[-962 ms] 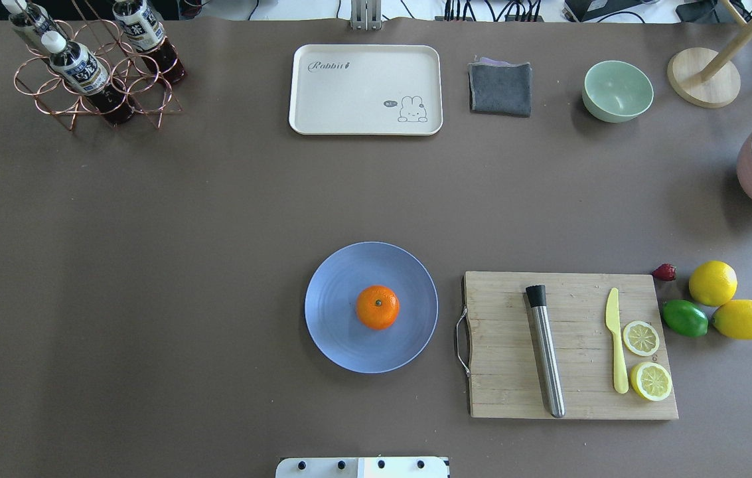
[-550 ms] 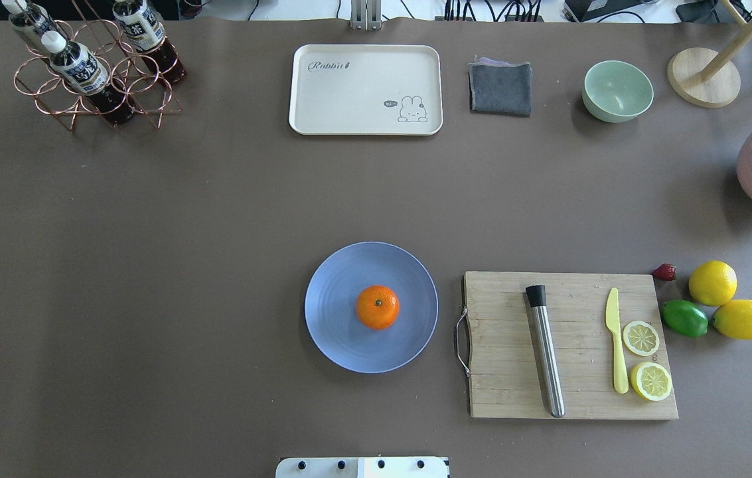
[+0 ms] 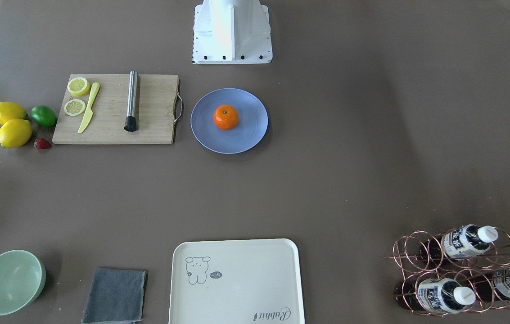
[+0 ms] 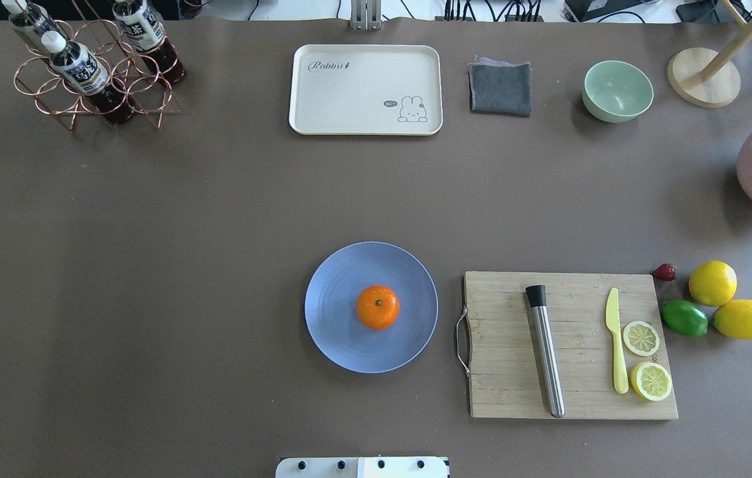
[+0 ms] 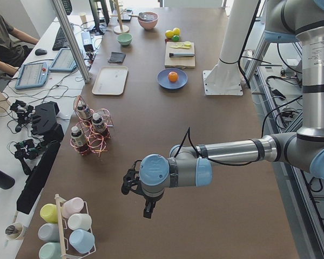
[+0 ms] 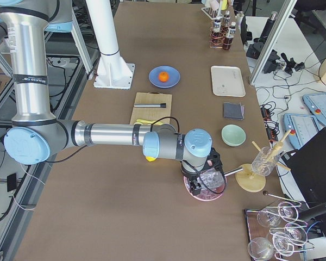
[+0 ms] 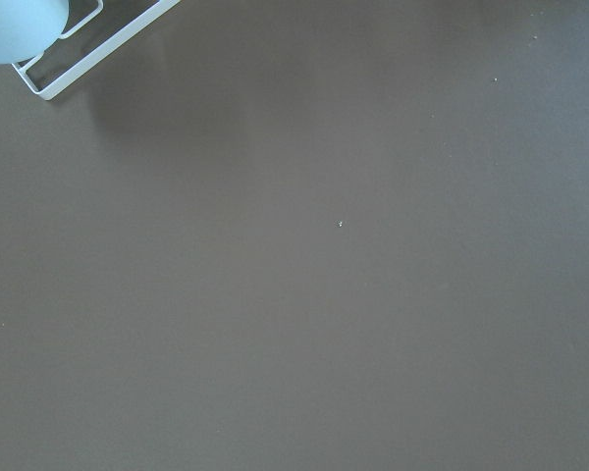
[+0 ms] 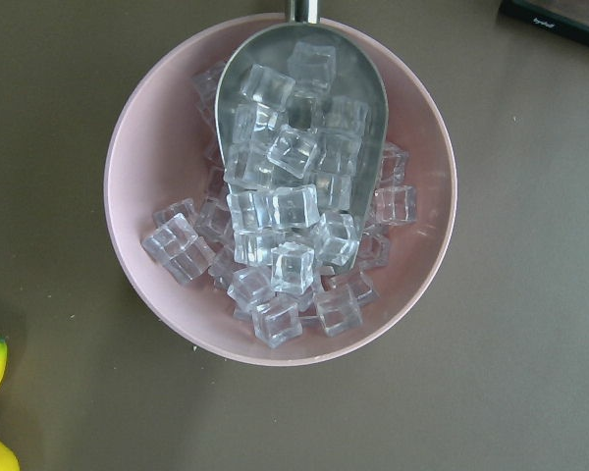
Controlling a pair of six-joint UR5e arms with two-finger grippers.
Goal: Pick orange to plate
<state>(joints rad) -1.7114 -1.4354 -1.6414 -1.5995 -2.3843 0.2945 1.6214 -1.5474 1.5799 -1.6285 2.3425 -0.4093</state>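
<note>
The orange (image 4: 377,307) sits stem up in the middle of the pale blue plate (image 4: 336,332), also seen in the front view as orange (image 3: 226,117) on plate (image 3: 250,135). No arm is near it. In the exterior left view my left gripper (image 5: 130,183) hangs over bare table far from the plate (image 5: 164,82); I cannot tell whether it is open or shut. In the exterior right view my right gripper (image 6: 204,184) hovers over the pink ice bowl (image 6: 191,194), and its state cannot be told either. Neither wrist view shows fingers.
A wooden cutting board (image 4: 508,372) right of the plate carries a steel muddler (image 4: 545,352), a yellow knife (image 4: 616,345) and lemon slices. Lemons (image 4: 713,283), a lime (image 4: 685,318) and a strawberry lie beyond it. At the far edge stand a cream tray (image 4: 349,99), a grey cloth (image 4: 500,87), a mint bowl (image 4: 617,91) and a bottle rack (image 4: 93,73).
</note>
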